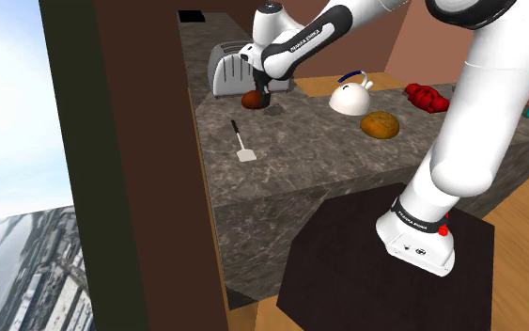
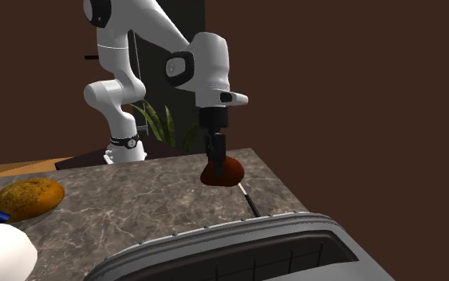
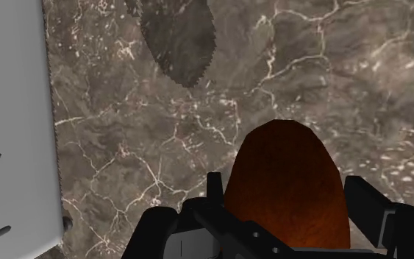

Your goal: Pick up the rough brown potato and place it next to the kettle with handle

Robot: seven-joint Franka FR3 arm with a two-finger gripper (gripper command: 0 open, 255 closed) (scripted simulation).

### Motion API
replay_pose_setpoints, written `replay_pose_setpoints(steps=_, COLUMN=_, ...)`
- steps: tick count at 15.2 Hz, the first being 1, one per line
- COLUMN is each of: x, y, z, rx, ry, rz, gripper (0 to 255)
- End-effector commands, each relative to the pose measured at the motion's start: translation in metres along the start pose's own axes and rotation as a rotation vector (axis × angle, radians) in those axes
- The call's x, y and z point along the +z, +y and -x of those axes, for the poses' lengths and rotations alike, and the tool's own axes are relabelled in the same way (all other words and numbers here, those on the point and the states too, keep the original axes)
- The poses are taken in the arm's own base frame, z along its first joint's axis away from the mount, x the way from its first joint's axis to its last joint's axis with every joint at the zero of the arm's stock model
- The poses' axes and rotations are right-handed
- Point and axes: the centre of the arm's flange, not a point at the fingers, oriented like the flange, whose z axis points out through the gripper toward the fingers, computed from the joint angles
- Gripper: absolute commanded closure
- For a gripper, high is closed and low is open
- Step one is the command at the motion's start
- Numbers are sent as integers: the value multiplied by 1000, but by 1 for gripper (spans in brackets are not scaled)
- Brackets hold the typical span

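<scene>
And the black fingers [image 3: 370,199] are clamped on the rough, reddish-brown oval potato [image 2: 222,172], holding it low over the dark marbled stone surface [image 1: 300,160], right beside the silver toaster [image 1: 229,68]. The white domed kettle with the dark blue handle [image 1: 351,97] stands well apart from it along the surface, a round orange-brown lump [image 1: 381,125] close by.

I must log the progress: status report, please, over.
Claw shut on potato. Potato beside toaster, not yet at kettle. Counter between them looks bare.
</scene>
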Motion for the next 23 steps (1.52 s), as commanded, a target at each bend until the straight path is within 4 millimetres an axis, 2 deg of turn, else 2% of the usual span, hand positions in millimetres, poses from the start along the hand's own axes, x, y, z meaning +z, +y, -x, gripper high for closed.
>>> replay_pose_setpoints(steps=1, x=-10, y=3, z=0, rx=0, ry=0, rz=0, gripper=255)
replay_pose_setpoints(steps=23, x=-120, y=40, z=6, rx=0, ry=0, rz=0, gripper=255)
